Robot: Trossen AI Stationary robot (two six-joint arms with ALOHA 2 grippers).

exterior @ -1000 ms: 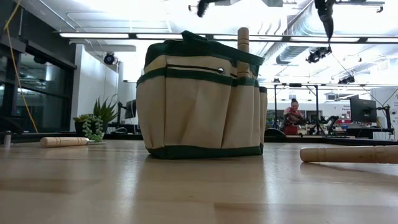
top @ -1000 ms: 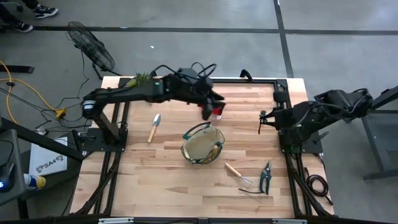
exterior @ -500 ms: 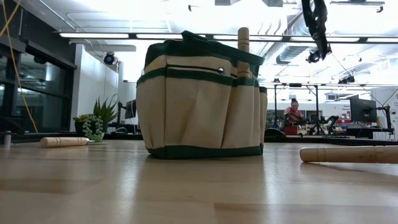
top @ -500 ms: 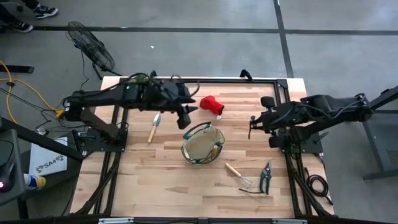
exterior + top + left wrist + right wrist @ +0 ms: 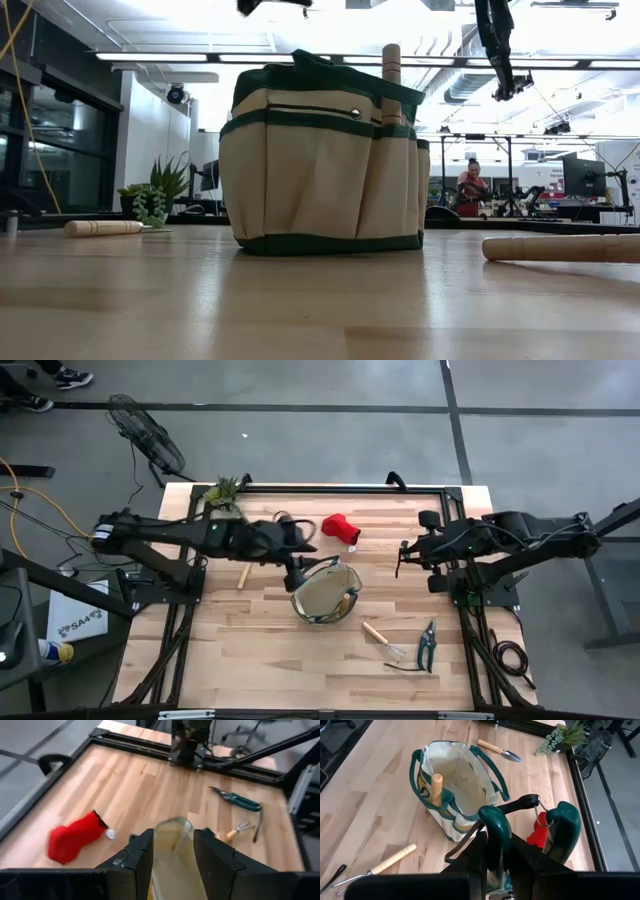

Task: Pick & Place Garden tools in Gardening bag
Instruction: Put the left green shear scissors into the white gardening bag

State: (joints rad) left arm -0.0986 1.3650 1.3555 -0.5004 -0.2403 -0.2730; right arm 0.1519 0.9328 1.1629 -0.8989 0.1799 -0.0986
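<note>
Wooden bench (image 5: 250,650): right hand (image 5: 400,558) clamps green-handled pruners (image 5: 530,827) above it; left hand (image 5: 292,575), fingers partly apart and empty, hangs beside the gardening bag (image 5: 326,592).

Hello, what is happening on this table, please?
A two-armed robot is packing garden tools into the gardening bag. The right gripper holds green-handled pruners above the table, right of the bag. The left gripper hovers at the bag's left rim, open and empty. A red glove, wire rake, trowel and second pruners lie outside.
</note>
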